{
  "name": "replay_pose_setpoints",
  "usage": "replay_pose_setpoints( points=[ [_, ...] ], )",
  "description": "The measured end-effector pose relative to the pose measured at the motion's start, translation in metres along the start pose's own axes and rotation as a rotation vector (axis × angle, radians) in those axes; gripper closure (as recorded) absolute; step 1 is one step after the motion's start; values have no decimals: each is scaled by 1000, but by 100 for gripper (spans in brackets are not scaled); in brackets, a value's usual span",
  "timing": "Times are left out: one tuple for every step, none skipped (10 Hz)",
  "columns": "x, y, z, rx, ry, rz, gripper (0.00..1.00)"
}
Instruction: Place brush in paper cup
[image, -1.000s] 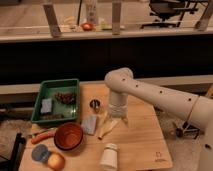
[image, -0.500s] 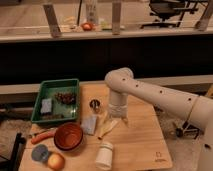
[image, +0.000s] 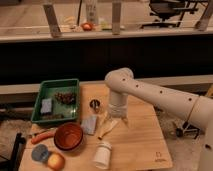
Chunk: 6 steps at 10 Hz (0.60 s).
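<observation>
The gripper (image: 113, 121) is cream-white like its arm (image: 150, 92), and it hangs over the middle of the pale wooden table (image: 142, 146). The paper cup (image: 102, 154) is plain white. The bowl (image: 68, 137) is red-brown, the tray (image: 56, 83) is green, the tin (image: 40, 153) is blue-grey and the small metal cup (image: 94, 104) is dark.

Wooden table (image: 145, 145) carries: green tray (image: 55, 83) at 10 o'clock, bowl (image: 68, 145) at 8, tin (image: 40, 153) and fruit (image: 56, 161) at 7, paper cup (image: 102, 154) at 6. Gripper (image: 113, 122) hangs over centre.
</observation>
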Motion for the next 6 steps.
replay_pose_setpoints(
  points=[
    [-1,0,-1,5,4,-3,20],
    [-2,0,-2,12,15,-8,20],
    [-2,-1,-2,17,23,-13,20],
    [-3,-2,-3,20,30,-18,20],
    [-4,-2,-3,24,33,-20,20],
    [-4,-1,-4,24,34,-19,20]
  ],
)
